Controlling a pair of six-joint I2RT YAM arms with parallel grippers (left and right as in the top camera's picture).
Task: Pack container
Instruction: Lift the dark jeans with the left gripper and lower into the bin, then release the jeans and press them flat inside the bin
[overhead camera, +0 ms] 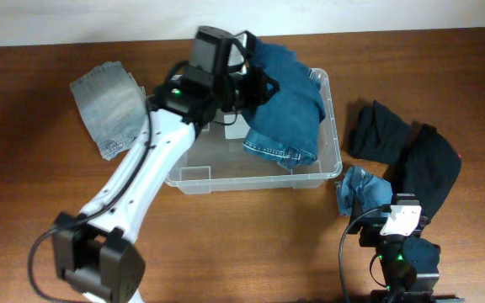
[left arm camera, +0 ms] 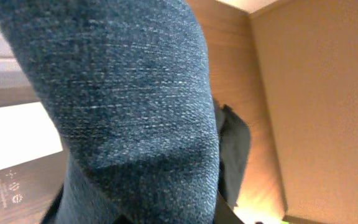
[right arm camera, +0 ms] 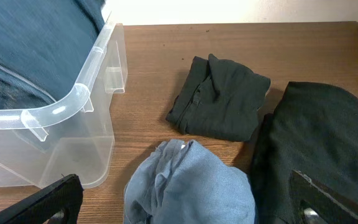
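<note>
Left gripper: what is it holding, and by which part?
The left gripper seems shut on the blue jeans near their far end, above the container; exact spot hidden.

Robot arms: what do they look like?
The left arm is a white tube between black joints, with a black cable along it and a green light near the wrist. The right arm is black with a white block, a green light and a black cable; its fingers are black.

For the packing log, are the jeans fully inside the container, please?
No: the jeans are still held up above the container, and one end extends past its far rim.
</note>
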